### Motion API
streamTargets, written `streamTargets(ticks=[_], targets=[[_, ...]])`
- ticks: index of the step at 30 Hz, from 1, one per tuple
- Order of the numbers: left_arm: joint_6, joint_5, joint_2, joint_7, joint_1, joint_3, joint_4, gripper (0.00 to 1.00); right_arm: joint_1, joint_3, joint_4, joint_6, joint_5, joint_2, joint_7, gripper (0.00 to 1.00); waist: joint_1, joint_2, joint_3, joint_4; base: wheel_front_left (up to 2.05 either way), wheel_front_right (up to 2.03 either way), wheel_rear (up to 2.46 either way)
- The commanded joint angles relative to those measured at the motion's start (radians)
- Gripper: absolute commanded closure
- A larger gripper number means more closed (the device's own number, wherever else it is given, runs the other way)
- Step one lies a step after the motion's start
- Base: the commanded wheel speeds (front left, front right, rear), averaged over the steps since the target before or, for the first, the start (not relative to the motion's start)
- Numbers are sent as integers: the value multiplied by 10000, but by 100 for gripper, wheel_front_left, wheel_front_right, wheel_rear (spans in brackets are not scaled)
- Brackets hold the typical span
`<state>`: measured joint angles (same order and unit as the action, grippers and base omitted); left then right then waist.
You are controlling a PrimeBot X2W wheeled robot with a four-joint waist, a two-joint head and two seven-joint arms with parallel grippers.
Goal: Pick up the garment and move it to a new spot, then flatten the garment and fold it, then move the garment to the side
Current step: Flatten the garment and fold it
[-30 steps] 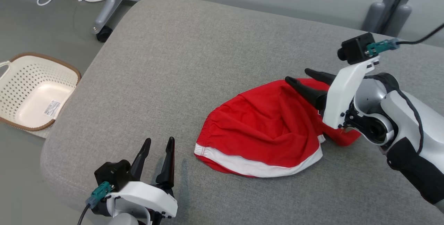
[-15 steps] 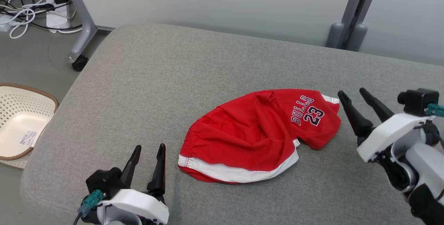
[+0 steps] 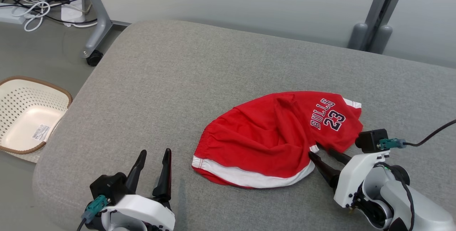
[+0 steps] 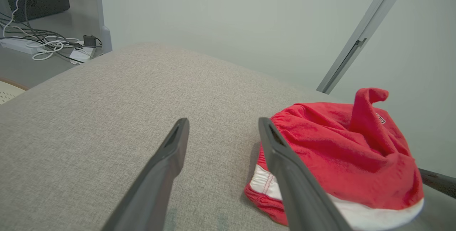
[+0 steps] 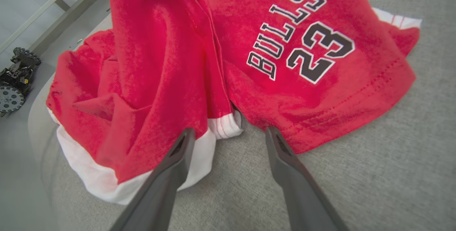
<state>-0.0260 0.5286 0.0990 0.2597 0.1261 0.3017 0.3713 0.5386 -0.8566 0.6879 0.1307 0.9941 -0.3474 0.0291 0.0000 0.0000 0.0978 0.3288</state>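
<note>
Though low-looking in head view, the garment (image 4: 340, 156) peaks in left wrist view.

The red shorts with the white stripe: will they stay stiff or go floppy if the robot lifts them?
Probably floppy: the red fabric shorts lie crumpled in soft folds on the grey cushion. Likely light: a thin peak stands up unsupported. Pushed, they'd probably bunch, not slide.

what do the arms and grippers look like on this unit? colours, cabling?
Left gripper and right gripper match: two long, tapered dark fingers on a white bracket, with a black camera block carrying a teal connector and a black cable. The right forearm is a white and grey shell with dark parts.
</note>
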Motion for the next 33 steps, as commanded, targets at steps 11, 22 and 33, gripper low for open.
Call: streamTargets(ticks=[11,22,33], targets=[[23,90,-21,34,17,-1,136,0,397,226,975,2,226,196,-706,2,0,0,89,538,0,0,0],[-44,101,46,46,26,-49,163,0,411,115,792,2,406,408,-615,100,0,0,51,380,0,0,0],[-142,130,220,-45,-197,-32,65,0,-279,308,-553,2,523,-75,-348,100,0,0,-466,-742,0,0,0]])
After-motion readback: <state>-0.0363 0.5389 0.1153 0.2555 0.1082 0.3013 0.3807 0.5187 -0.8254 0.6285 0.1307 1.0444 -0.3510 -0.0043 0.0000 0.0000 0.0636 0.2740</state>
